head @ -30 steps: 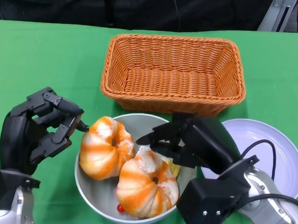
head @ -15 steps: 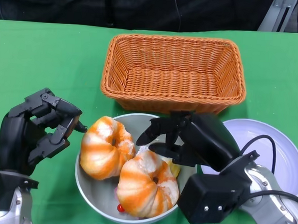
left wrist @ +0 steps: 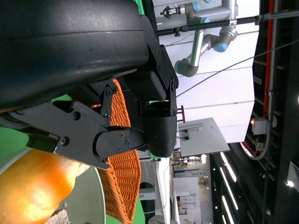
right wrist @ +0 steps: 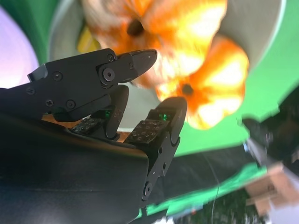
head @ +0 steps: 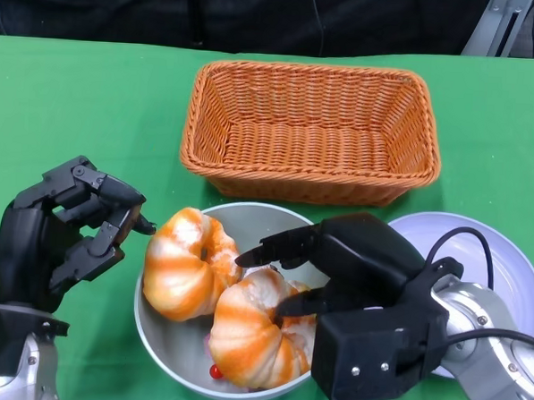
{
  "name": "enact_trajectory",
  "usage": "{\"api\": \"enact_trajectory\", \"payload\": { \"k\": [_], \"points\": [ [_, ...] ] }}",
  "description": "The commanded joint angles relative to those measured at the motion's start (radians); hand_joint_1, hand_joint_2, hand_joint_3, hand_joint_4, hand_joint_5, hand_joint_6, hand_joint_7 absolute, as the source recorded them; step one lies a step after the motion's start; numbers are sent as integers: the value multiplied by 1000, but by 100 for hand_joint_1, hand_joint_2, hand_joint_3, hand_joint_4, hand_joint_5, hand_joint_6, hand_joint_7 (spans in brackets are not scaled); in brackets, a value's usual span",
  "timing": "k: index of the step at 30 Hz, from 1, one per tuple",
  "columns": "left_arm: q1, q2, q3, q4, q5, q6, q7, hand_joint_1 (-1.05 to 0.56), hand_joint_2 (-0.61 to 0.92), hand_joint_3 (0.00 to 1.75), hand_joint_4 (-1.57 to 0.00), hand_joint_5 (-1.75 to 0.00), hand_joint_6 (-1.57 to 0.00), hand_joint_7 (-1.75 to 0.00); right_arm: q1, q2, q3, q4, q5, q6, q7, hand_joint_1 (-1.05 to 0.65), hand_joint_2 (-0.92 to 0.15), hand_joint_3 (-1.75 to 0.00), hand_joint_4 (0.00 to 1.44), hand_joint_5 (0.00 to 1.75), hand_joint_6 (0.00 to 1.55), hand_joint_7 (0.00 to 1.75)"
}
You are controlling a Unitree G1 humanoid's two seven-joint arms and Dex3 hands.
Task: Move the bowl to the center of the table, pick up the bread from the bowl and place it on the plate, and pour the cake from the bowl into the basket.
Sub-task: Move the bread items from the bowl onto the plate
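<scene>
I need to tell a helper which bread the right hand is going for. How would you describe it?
Below the wicker basket sits a grey bowl holding two orange-striped breads. It is the nearer bread, under the right hand; the other bread lies toward the left hand.

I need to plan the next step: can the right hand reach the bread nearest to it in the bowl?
Probably yes. The right hand hangs open over the bowl, directly above the nearer bread, and nothing lies between them.

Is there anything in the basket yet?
No, in the head view the basket shows only its bare woven floor, and both orange-striped breads still sit in the bowl.
</scene>
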Motion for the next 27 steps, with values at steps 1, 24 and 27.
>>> {"api": "enact_trajectory", "payload": {
  "k": [1,24,27],
  "points": [
    [-6,13,2,4,-1,-9,-9,-15,78,58,-81,-138,-90,-105,-2,-23,4,-48,-13,34,34,-47,-85,0,61,22,57,0],
    [16,-2,-8,-47,-13,19,-5,-13,78,60,-80,-138,-91,-102,13,-2,100,-29,-179,64,-55,-50,-83,0,70,8,62,2],
    [15,-5,-7,-44,-20,14,-12,-13,78,59,-80,-138,-90,-103,-9,-3,119,1,-200,63,-56,-50,-83,0,69,6,63,2]
  ]
}}
